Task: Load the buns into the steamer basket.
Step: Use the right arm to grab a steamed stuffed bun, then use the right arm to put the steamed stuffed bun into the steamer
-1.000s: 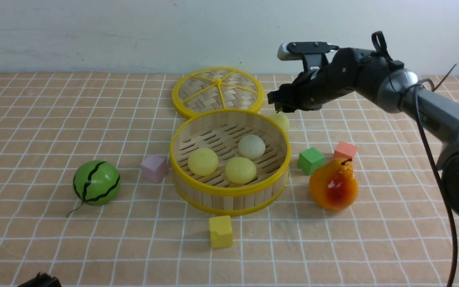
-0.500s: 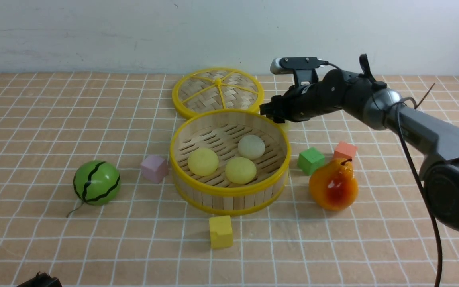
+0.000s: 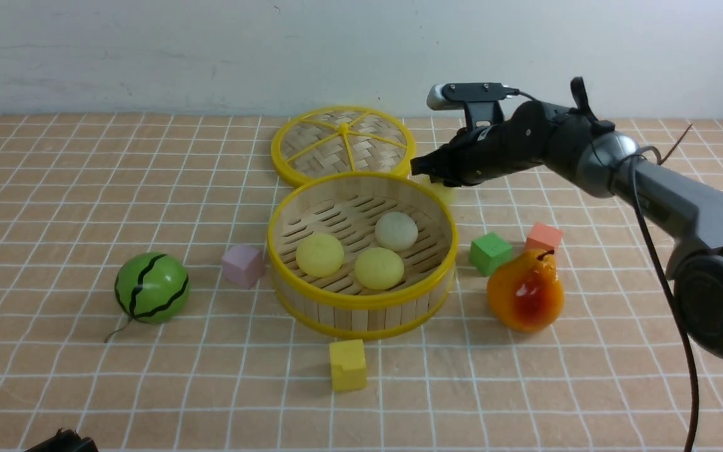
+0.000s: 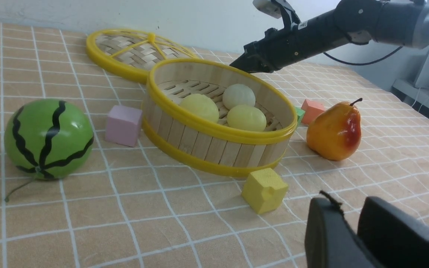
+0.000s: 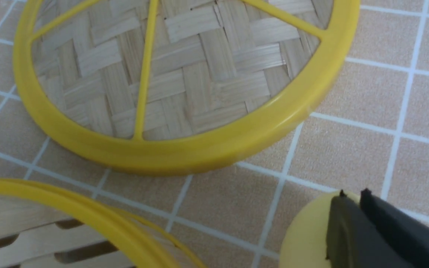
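Evidently, three buns (image 3: 319, 255) were done, lying in the basket (image 3: 361, 301) on the robot's side of the right tool (image 5: 353, 196), whose tips were closed on nothing, while the last bun (image 5: 304, 234), left to load, sat outside just beneath them.

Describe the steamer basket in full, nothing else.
The steamer basket is a round, shallow, open-topped tub. Its wall looks like upright pale bamboo strips, bound by a glossy yellow band at top and bottom, and its floor is slatted with narrow dark slots. It sits flat and upright on the tiled surface, near the middle of the front view. Three buns rest on its floor: two pale yellow and one off-white. No damage shows.
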